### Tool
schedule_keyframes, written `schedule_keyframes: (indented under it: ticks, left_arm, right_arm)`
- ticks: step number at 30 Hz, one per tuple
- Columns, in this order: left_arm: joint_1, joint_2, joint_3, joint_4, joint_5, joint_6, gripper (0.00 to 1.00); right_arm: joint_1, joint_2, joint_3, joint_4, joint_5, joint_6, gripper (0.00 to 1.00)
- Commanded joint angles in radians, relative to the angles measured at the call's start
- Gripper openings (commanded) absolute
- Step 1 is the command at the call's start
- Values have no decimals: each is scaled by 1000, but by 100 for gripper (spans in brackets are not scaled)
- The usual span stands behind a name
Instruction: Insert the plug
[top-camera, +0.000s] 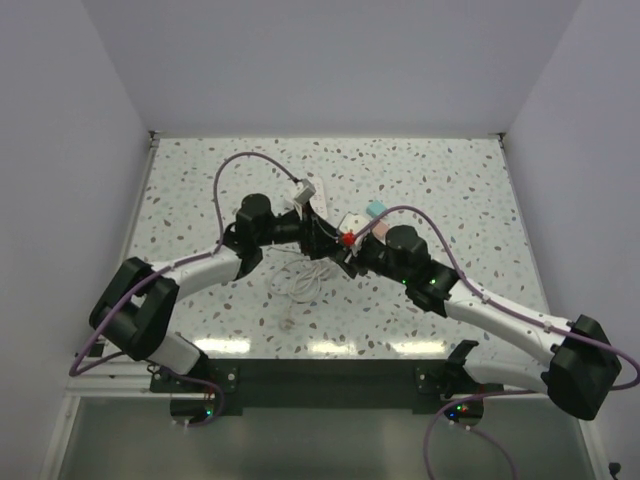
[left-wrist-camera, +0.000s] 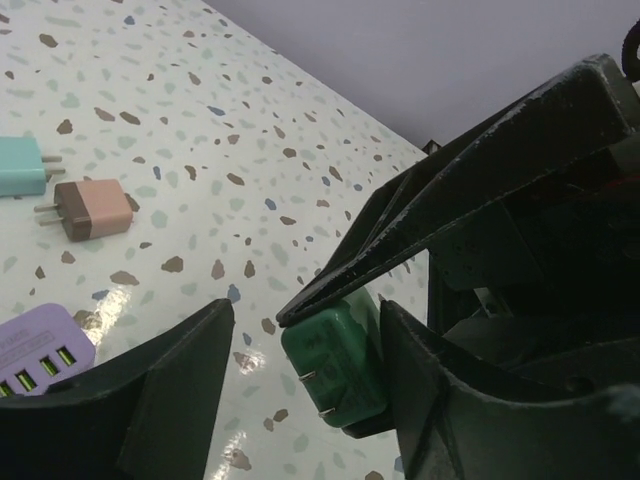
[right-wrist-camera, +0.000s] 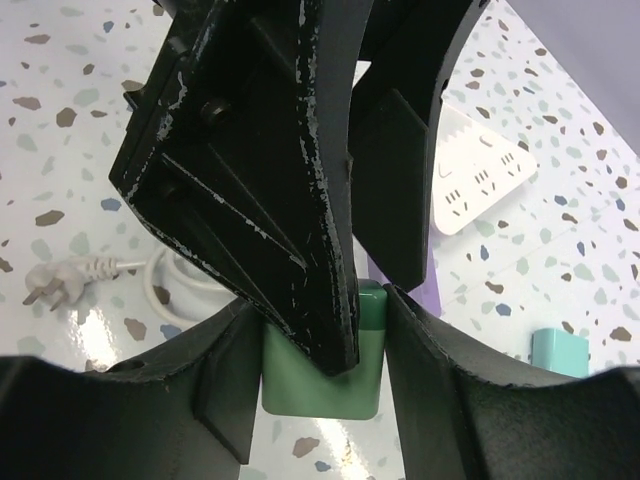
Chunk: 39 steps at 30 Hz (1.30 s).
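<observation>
- Plainly, from above, both arms reach in over the speckled table (top-camera: 200, 180) and meet mid-table, the left gripper (top-camera: 318, 232) and right gripper (top-camera: 345, 245) nose to nose. The plug itself is hidden between them. The white power strip (top-camera: 310, 193) lies just beyond, and a loose white cable (top-camera: 300, 280) is on the near side.
- In the left wrist view, the green plug (left-wrist-camera: 335, 370) sits inside the left gripper (left-wrist-camera: 300, 330), against one finger with a clear gap to the other, so that claw stands apart. A finger of the other arm slants across the plug's top. The prongs (left-wrist-camera: 315, 390) point out sideways and are free. It looks to me like a handover or re-grip, meant to get a better hold for pushing in. A pink plug (left-wrist-camera: 95, 208), a teal plug (left-wrist-camera: 20, 165) and a purple charger (left-wrist-camera: 40, 345) lie aside on the table.
- In the right wrist view, the right gripper (right-wrist-camera: 320, 320) is clamped on the green plug (right-wrist-camera: 320, 385), both fingers against its sides, holding it off the table. The left arm's fingers come down over it from above. The power strip (right-wrist-camera: 475, 170) waits well apart, with its sockets facing up, so I judge insertion is not yet begun.
</observation>
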Motion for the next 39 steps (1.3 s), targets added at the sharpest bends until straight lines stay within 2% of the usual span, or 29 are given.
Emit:
schedule_keyframes:
  ticks: [1,4,12,17,18,20,23,25,29,30,31,35,39]
  left_arm:
    - [-15,16,40,14,78,21,63]
    - [-22,36,49,23,130,20,54]
    - [-34,58,60,33,173,26,38]
    - [-32,50,88,-97,3,90,38]
    - [-32,50,100,-152,-78,118,39]
    - [-31,48,106,-180,-140,135,41]
    - [-29,44,111,-236,-285,161,49]
    - [-28,36,114,-268,-376,179,62]
    - [-12,13,108,-289,-453,192,77]
    - [-9,-2,100,-294,-463,196,82]
    - [-5,-11,97,-302,-485,196,84]
    - [17,-62,77,-311,-520,199,88]
    - [44,-85,60,-323,-537,201,91]
  right_arm:
    - [6,-10,52,16,38,-34,52]
    - [8,-12,54,17,64,-48,55]
    - [6,-6,60,29,133,-85,58]
    - [6,17,69,17,223,-13,63]
    - [6,5,75,-18,277,13,67]
    - [8,-16,66,-78,322,110,71]
    - [11,-69,44,-170,356,281,78]
    - [18,-89,28,-271,397,408,79]
    - [43,-183,8,-461,501,645,83]
    - [44,-200,8,-562,518,699,84]
    - [44,-217,9,-611,536,802,84]
    - [84,-264,8,-828,579,993,88]
    - [167,-186,23,-1026,630,1144,91]
